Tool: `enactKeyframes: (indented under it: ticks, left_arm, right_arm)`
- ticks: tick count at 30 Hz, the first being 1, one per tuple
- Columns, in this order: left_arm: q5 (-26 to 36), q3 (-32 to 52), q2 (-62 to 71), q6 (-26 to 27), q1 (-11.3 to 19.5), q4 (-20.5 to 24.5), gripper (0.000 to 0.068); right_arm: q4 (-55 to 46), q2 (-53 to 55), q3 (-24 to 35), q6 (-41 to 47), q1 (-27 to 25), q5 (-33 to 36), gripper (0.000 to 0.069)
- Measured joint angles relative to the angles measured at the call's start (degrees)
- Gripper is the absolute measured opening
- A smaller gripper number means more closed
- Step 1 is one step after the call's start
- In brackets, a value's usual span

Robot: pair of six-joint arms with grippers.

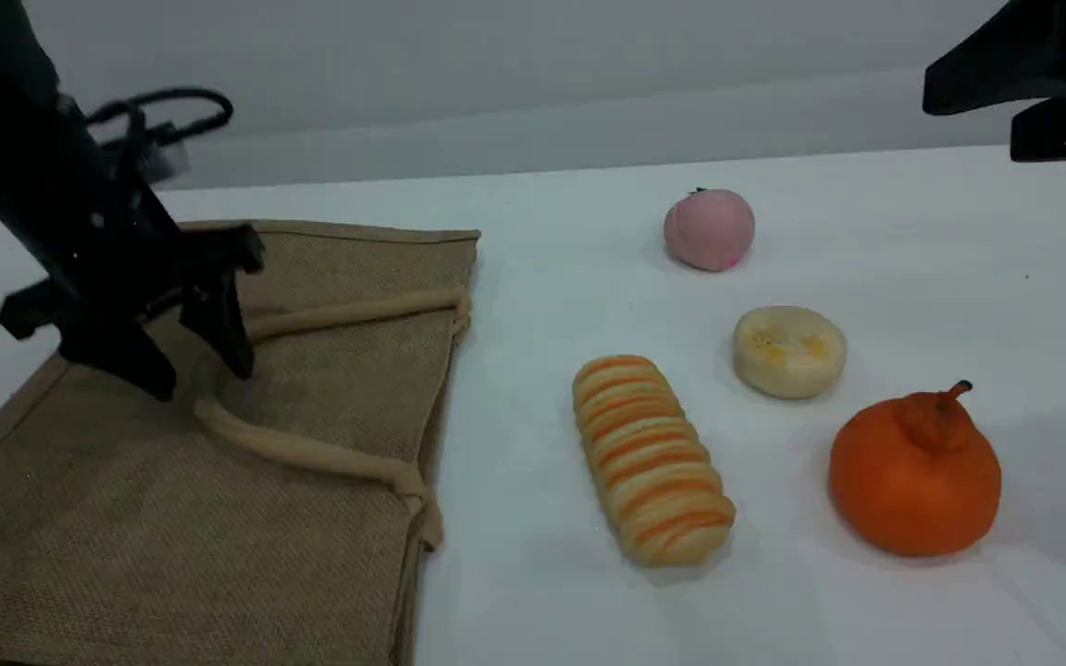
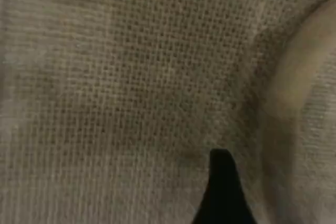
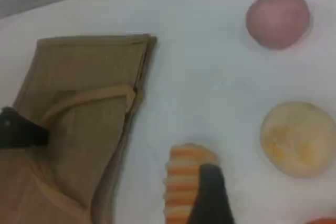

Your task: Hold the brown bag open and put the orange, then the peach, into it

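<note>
The brown bag (image 1: 172,518) lies flat on the table's left, mouth toward the middle, its rope handles (image 1: 311,453) resting on top. My left gripper (image 1: 200,375) hovers low over the bag, open, its fingers straddling the near handle's bend without holding it. The left wrist view is filled by the bag's weave (image 2: 131,87), with the handle (image 2: 299,77) blurred at right. The orange (image 1: 914,481) sits front right, the peach (image 1: 709,229) farther back. My right gripper (image 1: 973,120) hangs open and empty high at the top right. The right wrist view shows the peach (image 3: 278,19) and the bag (image 3: 84,129).
A striped bread loaf (image 1: 651,458) lies between the bag and the orange. A pale yellow round cake (image 1: 789,351) sits between the peach and the orange. Both show in the right wrist view, loaf (image 3: 184,182) and cake (image 3: 299,137).
</note>
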Motion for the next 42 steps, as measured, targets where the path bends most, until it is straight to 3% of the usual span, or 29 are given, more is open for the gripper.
enactKeyframes:
  ticks: [6, 9, 11, 16, 21, 29, 36, 42]
  left_arm:
    - [-3.2, 0.0, 3.2, 0.0, -0.1, -0.2, 0.0446]
    - [-3.3, 0.0, 3.4, 0.0, -0.1, -0.2, 0.0405]
    - [-3.5, 0.0, 3.4, 0.0, -0.1, -0.2, 0.0339]
    - [-3.3, -0.3, 3.0, -0.1, -0.1, -0.4, 0.0073]
    - [2.4, -5.1, -0.3, 1.3, -0.1, -0.4, 0.0071]
    - [20.3, -18.8, -9.8, 10.3, -0.1, -4.2, 0.0071]
    - [35.9, -31.9, -12.3, 23.0, -0.1, -13.3, 0.0071]
    - [37.1, -36.8, -13.1, 30.5, -0.1, -24.0, 0.0071]
  right_arm:
    - [-0.1, 0.0, 0.0, 0.1, 0.0, 0.0, 0.0471]
    - [-0.3, 0.0, 0.0, 0.1, 0.0, 0.0, 0.0471]
    - [-0.4, 0.0, 0.0, 0.1, 0.0, 0.0, 0.0471]
    - [-0.5, 0.4, 0.0, 0.1, 0.0, 0.0, 0.0471]
    - [-0.5, 3.8, 0.1, 0.1, 0.0, -0.3, 0.0471]
    - [-0.5, 11.0, 0.1, -1.2, 0.0, -0.7, 0.0471]
    - [-0.5, 15.0, 0.1, -5.6, 0.0, -0.7, 0.0471]
    - [-0.5, 18.4, 0.1, -7.3, 0.0, -0.9, 0.0471]
